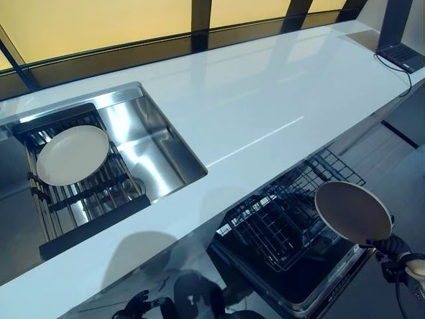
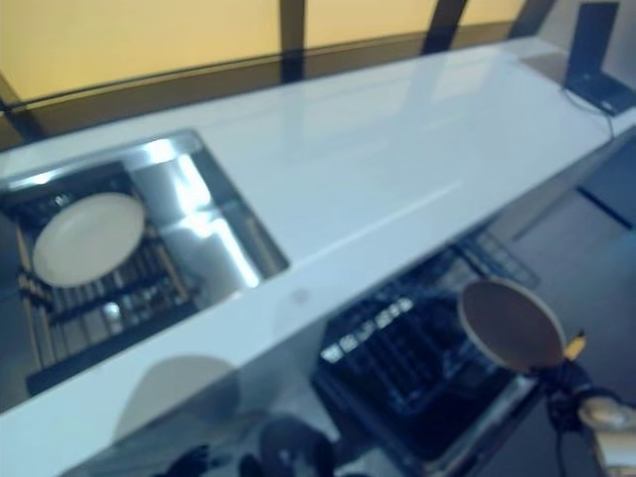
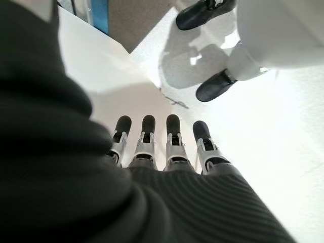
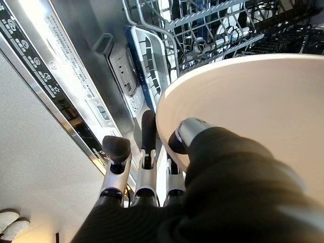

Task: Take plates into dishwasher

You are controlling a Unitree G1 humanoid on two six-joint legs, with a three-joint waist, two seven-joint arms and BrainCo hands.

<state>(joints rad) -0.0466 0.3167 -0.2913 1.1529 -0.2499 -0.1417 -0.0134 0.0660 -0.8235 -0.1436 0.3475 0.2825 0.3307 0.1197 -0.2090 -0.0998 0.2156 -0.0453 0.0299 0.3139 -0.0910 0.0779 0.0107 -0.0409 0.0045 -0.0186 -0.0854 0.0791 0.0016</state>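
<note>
Right wrist view: right hand (image 4: pixel 152 167) pinches plate (image 4: pixel 253 126) by its rim above dishwasher rack (image 1: pixel 285 212); thin grip risks slipping, left hand (image 3: pixel 162 147) idle, fingers straight

Small white symbols and lettering run along the dishwasher door's control strip (image 4: pixel 48 61), too small to read; more small print shows on the door's silver inner edge.
</note>
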